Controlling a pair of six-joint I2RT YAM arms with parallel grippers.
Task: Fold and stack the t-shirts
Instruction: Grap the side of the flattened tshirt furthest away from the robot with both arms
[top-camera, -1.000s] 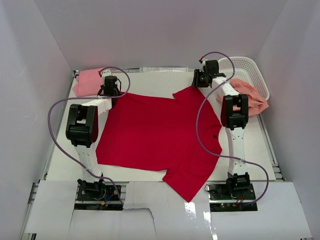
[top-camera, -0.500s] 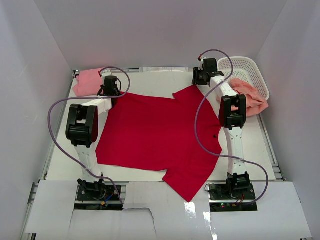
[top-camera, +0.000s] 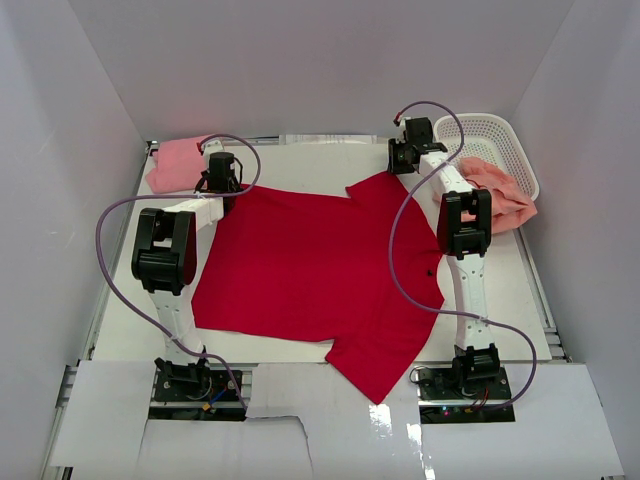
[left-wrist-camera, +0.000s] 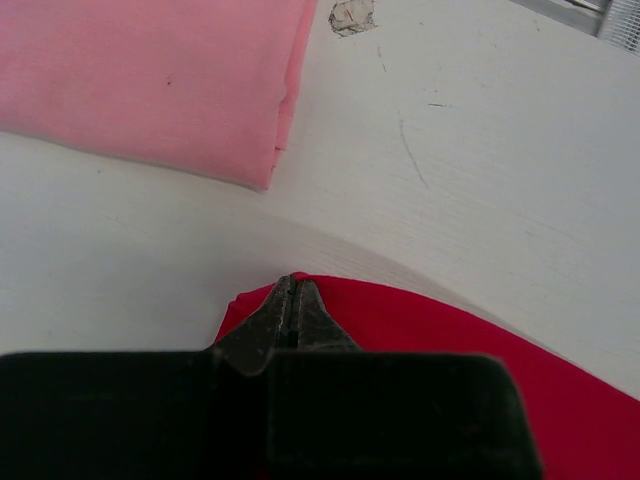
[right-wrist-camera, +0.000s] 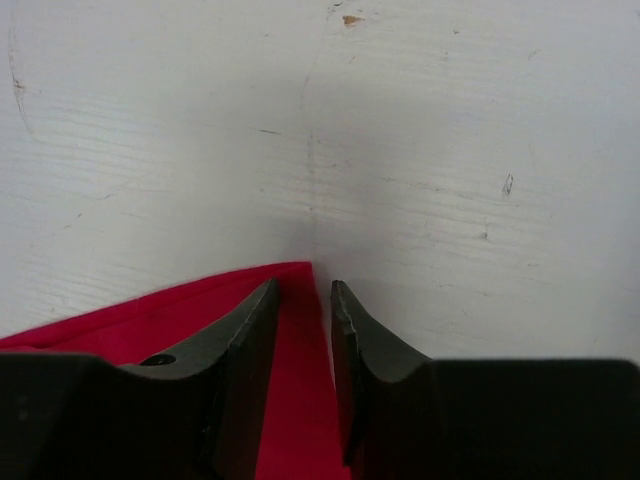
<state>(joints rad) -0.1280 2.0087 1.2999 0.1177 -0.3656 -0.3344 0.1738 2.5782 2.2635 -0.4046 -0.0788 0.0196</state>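
Lying flat: the red t-shirt (top-camera: 310, 270) was spread across the middle of the bench (top-camera: 320, 160). One sleeve reached the near edge right of centre, and the other pointed to the far right.
Left jaws: clenched tight, with their tips on the red t-shirt's far-left corner. Whether any cloth was caught between them could not be told.
Right jaws: parted by a narrow gap, with their tips low over the bench astride the corner of the far-right sleeve. Red cloth showed in the gap and was not clamped.
Pink t-shirt (left-wrist-camera: 150, 80): folded, at the far-left corner of the bench. It lay near the left jaws but apart from the red t-shirt, with bare bench between.
Salmon t-shirt (top-camera: 500, 190): crumpled, draped over the near rim of the white basket (top-camera: 490, 130) at the far right.
Left arm (top-camera: 165, 250): stretched along the red t-shirt's left edge.
Right arm (top-camera: 465, 225): stretched along its right edge.
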